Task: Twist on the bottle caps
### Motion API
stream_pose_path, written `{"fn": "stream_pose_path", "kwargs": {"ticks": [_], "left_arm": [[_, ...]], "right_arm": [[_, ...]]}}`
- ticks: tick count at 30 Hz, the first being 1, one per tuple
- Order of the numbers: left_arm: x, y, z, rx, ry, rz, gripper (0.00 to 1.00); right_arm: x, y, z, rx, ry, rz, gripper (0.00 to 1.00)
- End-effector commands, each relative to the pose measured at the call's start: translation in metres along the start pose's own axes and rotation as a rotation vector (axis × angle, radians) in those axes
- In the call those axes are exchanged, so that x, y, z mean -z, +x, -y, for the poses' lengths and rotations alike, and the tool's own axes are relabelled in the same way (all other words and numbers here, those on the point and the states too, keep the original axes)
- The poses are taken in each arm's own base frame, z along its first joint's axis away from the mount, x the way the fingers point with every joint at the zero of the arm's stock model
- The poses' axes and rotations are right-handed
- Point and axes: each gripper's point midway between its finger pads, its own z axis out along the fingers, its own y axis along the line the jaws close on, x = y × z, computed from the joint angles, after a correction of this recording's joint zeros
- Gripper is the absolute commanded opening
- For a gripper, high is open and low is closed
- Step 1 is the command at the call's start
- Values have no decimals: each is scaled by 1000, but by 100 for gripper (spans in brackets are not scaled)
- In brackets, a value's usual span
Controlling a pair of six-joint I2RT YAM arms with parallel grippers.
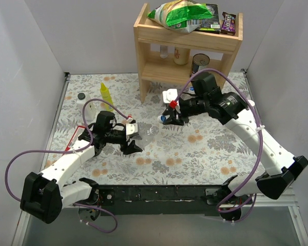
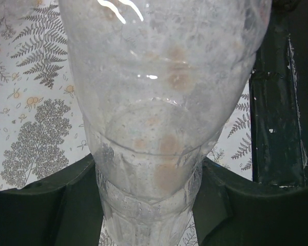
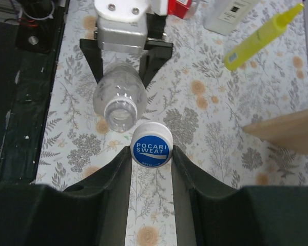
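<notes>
Gripping a clear plastic bottle (image 3: 118, 97) round its body well below the shoulder, the left gripper (image 1: 136, 138) has its two black fingers (image 2: 41, 205) pressed in on either side. The bottle is held steeply tilted, mouth up, above the floral tablecloth (image 1: 205, 148), near the middle of the table, with its open, uncapped mouth pointing toward the right arm. The right gripper (image 1: 167, 119) is narrowed to the width of a white-rimmed cap (image 3: 151, 145) with a blue "POCARI SWEAT" top, pinching it by its edge at the fingertips. In the right wrist view the cap's printed face is turned toward the camera and the cap sits just beside the bottle's mouth, off to one side of it and not on the threads; whether the two touch I cannot tell. A yellow squeeze bottle (image 1: 107, 96) and a white bottle with a black cap (image 1: 86, 106) stand at the far left of the table. A wooden shelf (image 1: 187, 43) stands at the back with a green snack bag (image 1: 179, 14) on top.
</notes>
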Motion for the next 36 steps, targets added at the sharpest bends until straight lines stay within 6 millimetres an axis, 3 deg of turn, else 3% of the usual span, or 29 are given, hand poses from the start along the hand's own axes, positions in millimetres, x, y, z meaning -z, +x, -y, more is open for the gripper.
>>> {"fn": "stream_pose_path", "kwargs": {"ticks": [1,8,25,36], "left_arm": [[4,-25,5,-113,19,37,0],[4,-35,11,-103,5,56,0],[2,-43,8,-131,-23,71,0],[2,-48,7,-212,-47,80,0]], "right_arm": [[-15,-15,-16,76,-70,10,31],[-31,-14,-32,146,-131,-19,31],[-22,-5,-51,135,-171,-48,31],[-28,7,-49,109,-160,-75,32]]}}
